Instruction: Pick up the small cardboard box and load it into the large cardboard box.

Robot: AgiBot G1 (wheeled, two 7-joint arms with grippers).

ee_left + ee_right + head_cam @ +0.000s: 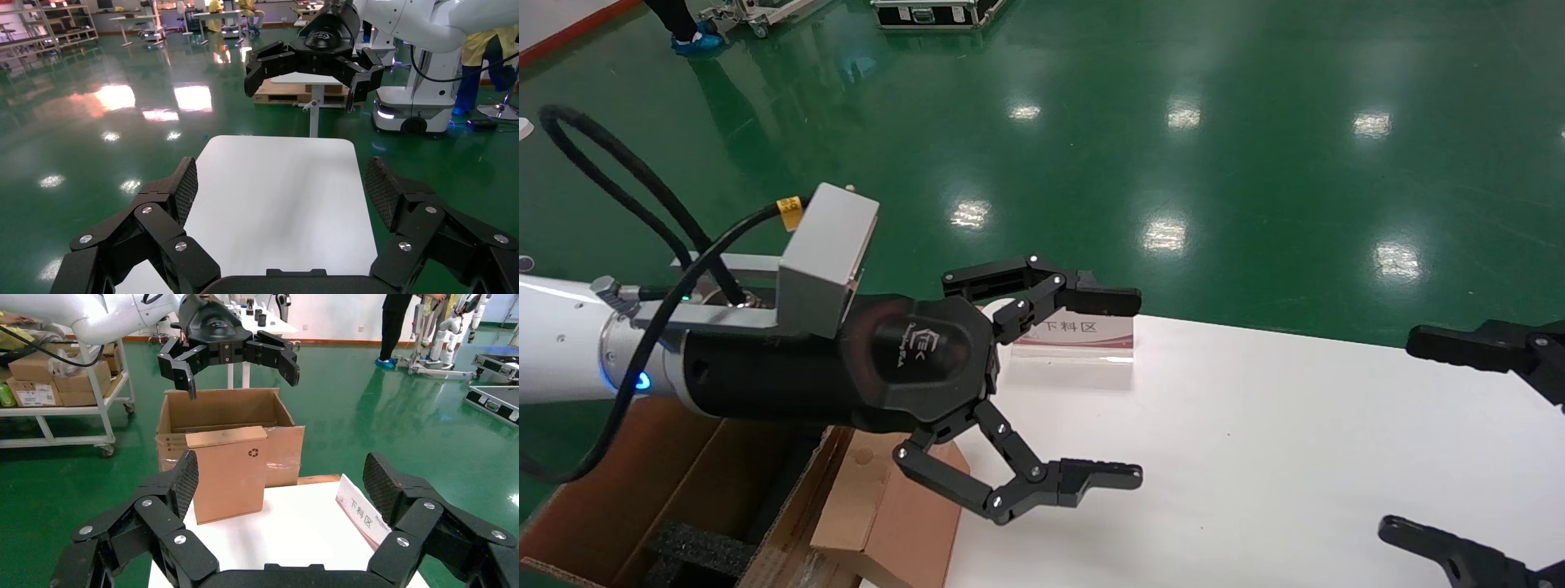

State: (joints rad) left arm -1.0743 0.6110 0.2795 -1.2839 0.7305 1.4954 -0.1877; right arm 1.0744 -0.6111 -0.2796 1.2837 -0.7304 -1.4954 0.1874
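Note:
The small cardboard box [226, 471] stands upright on the white table's [1254, 457] edge, its recycling mark facing the right wrist camera. In the head view the small cardboard box [891, 510] sits just below my left arm's wrist. Right behind it stands the large cardboard box [214, 413], open-topped, with black foam [695, 547] inside the large cardboard box [617, 498]. My left gripper [1138, 386] hangs open above the table, past the small box, holding nothing. My right gripper [1397, 435] is open at the table's right side, pointing toward the small box from a distance.
A slanted sign card [1075, 335] with red print stands at the table's far edge. Green floor surrounds the table. A shelf cart [55, 386] with cartons stands beyond the large box. Another robot base [416, 92] and a small table [306, 79] are farther off.

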